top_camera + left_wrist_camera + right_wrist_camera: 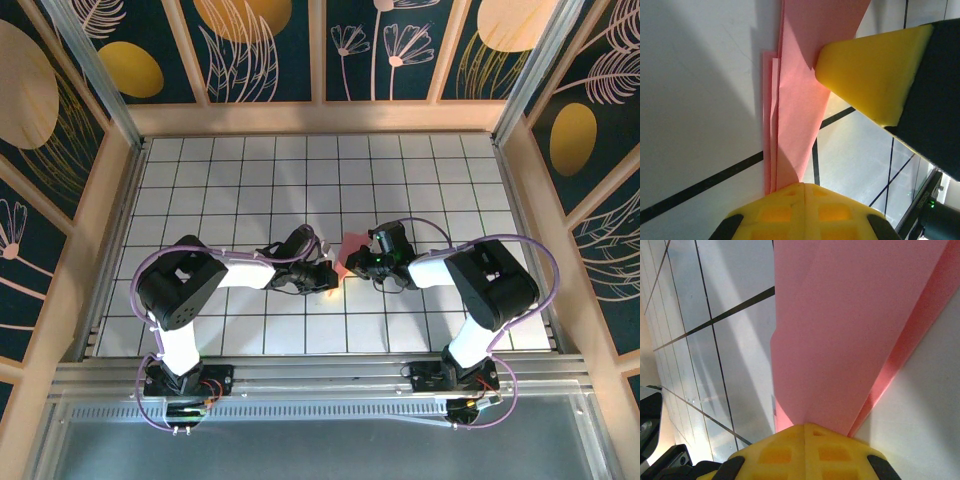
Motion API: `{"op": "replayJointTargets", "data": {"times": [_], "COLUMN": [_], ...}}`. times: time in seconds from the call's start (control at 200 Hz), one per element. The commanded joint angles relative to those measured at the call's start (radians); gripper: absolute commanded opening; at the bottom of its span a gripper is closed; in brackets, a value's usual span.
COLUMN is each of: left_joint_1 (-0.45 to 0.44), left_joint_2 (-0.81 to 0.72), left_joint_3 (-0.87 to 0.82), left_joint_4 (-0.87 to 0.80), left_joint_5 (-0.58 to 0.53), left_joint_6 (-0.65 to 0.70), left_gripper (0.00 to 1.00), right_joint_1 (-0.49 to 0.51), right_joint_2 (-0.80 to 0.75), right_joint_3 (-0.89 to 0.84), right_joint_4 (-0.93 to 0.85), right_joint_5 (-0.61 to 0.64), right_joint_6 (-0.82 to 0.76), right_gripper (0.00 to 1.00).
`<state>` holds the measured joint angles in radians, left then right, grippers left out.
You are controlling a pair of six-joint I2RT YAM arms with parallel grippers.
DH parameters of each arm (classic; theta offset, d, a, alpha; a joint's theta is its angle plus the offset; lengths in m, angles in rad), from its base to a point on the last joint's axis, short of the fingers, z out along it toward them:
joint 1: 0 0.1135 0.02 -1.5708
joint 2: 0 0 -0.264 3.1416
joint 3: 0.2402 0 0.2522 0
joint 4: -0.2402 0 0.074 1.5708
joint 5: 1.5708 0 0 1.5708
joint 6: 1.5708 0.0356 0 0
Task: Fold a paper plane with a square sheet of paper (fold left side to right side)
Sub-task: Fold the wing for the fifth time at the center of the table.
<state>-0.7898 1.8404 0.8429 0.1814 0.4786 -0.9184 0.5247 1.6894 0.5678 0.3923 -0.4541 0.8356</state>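
Seen from above, the two arms meet near the middle of the tiled table (250, 180). One piece of folded pink paper (352, 246) can be made out between the left gripper (330, 277) and the right gripper (366, 262). Much of the paper is covered there by the gripper bodies, so its outline cannot be read.

What is lost from above is given by the wrist views. In the left wrist view, several layered edges are shown stacked along one side of the paper. Its near end is pressed under the left gripper's closed yellow fingers (775, 212). A yellow finger of the right gripper is also seen there, set against the paper's other side. In the right wrist view, broad flat flaps and one raised fold are shown, and the paper is pressed under that gripper's closed fingers (775, 452).

Two arms, two grippers and one paper are counted. The paper's far end is cut off in both wrist views.
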Motion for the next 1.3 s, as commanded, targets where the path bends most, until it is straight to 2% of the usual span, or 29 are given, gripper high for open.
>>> {"op": "replayJointTargets", "data": {"times": [0.0,0.455,0.726,1.296], "left_joint_1": [0.004,0.004,-0.001,-0.011], "left_joint_2": [-0.019,-0.010,0.015,0.034], "left_joint_3": [-0.019,-0.046,-0.071,-0.064], "left_joint_4": [-0.019,-0.043,-0.071,-0.097], "left_joint_5": [-0.022,-0.053,-0.100,-0.136], "left_joint_6": [0.003,0.015,0.036,0.059], "left_gripper": [0.00,0.00,0.00,0.00], "right_joint_1": [0.017,0.017,0.017,0.052], "right_joint_2": [0.079,0.061,-0.065,-0.338], "right_joint_3": [-0.023,0.010,0.072,-0.093], "right_joint_4": [-0.141,-0.148,-0.161,-0.124], "right_joint_5": [0.084,0.065,0.060,0.083], "right_joint_6": [-0.039,-0.064,-0.108,-0.055], "right_gripper": [0.00,0.00,0.00,0.00]}}
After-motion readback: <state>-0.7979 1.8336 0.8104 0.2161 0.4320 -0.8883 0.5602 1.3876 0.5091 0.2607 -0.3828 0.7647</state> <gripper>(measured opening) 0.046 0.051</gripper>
